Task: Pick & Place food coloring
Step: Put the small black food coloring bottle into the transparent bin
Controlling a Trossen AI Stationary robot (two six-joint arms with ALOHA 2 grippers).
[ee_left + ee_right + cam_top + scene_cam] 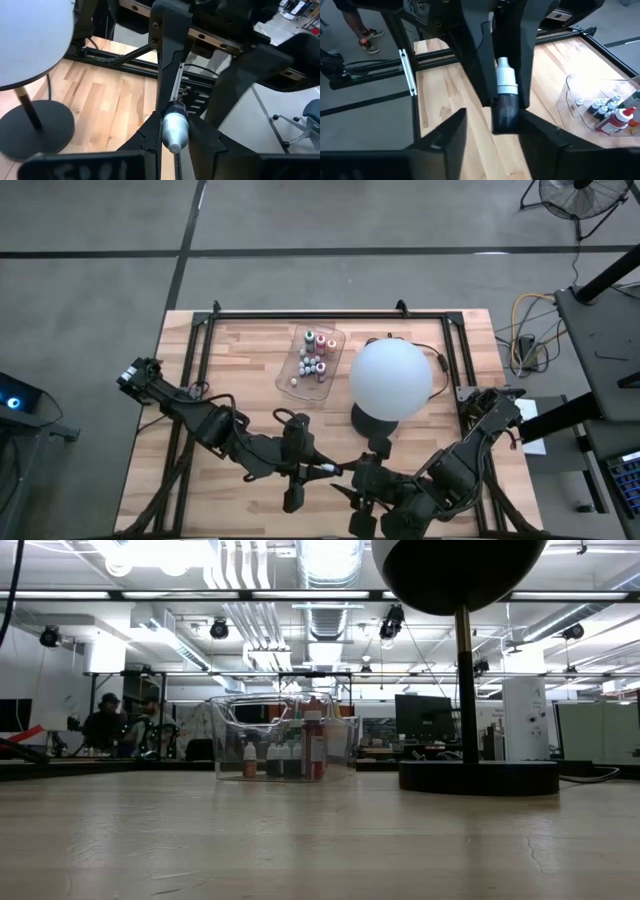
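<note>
Wood planks form the table point(200, 430), which is framed by black rails and seen from above with both arms bent toward its near edge. At the far middle a clear tray point(285, 380) is set, and a cluster of small bottles point(314, 352) with white, red and green tops is held upright inside it. Just beside the tray, a lamp point(390, 377) with a white globe is stood on a black round base.

Near the front edge, between the two arms and well apart from the tray, one bottle point(506, 92) with a dark body and a white cap is held above the wood. The left gripper point(175, 145) is pressed together on it, and its cap end is pinched between the two dark fingers. The right gripper point(492, 137) is met tip to tip with the left; its fingers are spread on either side of the bottle's dark end.
</note>
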